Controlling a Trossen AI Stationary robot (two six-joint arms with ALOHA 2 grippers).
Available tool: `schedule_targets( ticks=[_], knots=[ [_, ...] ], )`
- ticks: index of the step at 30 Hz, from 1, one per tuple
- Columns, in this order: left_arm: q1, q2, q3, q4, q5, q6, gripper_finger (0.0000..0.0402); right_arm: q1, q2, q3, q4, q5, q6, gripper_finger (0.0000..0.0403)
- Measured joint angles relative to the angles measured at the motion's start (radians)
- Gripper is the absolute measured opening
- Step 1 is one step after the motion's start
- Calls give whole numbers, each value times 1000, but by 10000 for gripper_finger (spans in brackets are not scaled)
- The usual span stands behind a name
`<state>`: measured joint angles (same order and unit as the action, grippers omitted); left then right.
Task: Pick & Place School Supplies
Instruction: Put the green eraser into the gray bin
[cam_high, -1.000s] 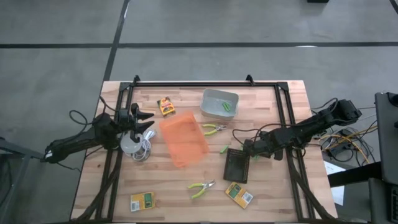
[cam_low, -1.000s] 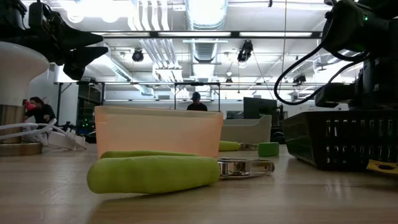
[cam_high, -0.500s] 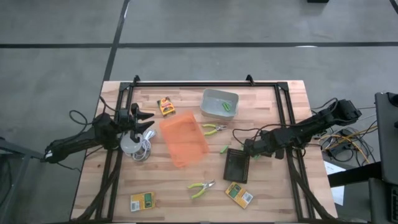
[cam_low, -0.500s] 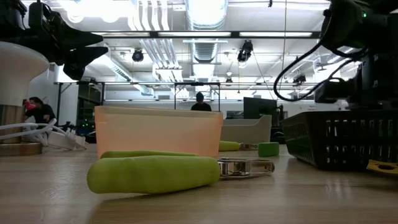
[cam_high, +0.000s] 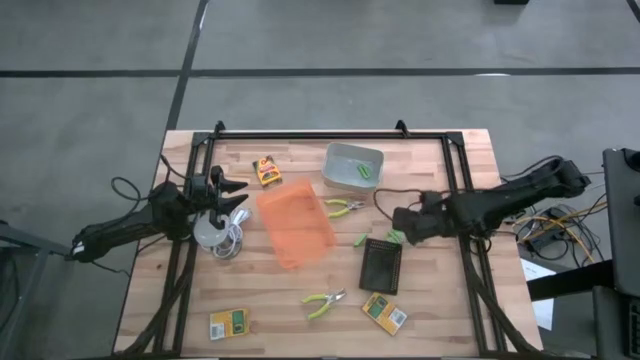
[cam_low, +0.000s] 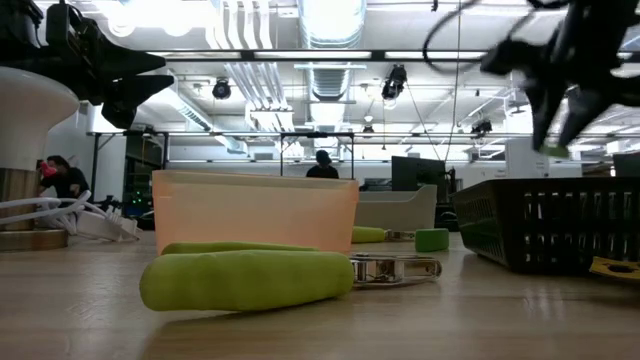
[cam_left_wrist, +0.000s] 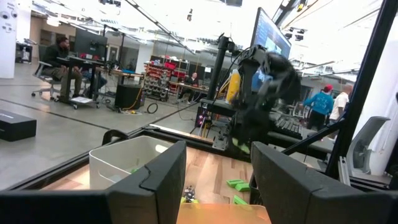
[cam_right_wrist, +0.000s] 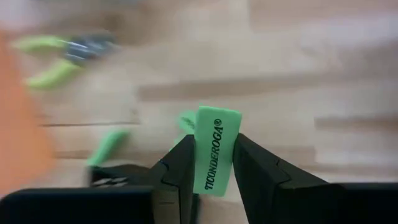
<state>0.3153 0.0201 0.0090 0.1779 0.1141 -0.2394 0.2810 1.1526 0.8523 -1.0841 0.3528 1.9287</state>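
Surface: butcher-block wooden table (cam_high: 440, 300) inside a black frame, on a grey concrete floor. Room beyond, seen from the low view: open workshop with ceiling ducts and strip lights; one person (cam_low: 322, 164) stands far back, another sits at far left.

On the table, largest first: orange bin (cam_high: 295, 224) at centre, lying at an angle; grey bin (cam_high: 352, 165) toward the far edge with a lime-green stick inside it; black mesh basket (cam_high: 381, 266) right of centre; white round thing with coiled cable (cam_high: 214, 235) at left. Boxes: a yellow-and-red one near the far edge (cam_high: 266, 170), a yellow-and-green one at the near left corner (cam_high: 229, 323), another yellow-and-green one just beside the basket's near end (cam_high: 384, 312). Green-handled pliers: one pair (cam_high: 343, 208) just beside the orange bin, one pair (cam_high: 324, 301) toward the near edge. A short green marker stick (cam_high: 358, 240) lies between the orange bin and the basket.

Right gripper (cam_high: 398, 228): above the table just beyond the basket's far end, lifted clear of the wood. Fingers pinched on a green eraser-like block (cam_right_wrist: 213, 149) printed "TICONDEROGA", block standing upright between the pads.

Left gripper (cam_high: 231, 194): waiting above the white round thing, fingers part open, nothing between them.
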Motion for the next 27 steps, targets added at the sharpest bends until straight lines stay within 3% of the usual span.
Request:
schedule_targets(
  ticks=[6,14,21,27],
  knots=[
    [0,0,0,0,0,0,188,-41,-121,64,-13,100,-211,93],
    [0,0,0,0,0,0,188,-230,-179,155,-1,91,-635,93],
    [0,0,0,0,0,0,188,-442,-109,228,97,-49,-924,93],
    [0,0,0,0,0,0,188,-626,40,286,209,-201,-1094,93]
  ],
)
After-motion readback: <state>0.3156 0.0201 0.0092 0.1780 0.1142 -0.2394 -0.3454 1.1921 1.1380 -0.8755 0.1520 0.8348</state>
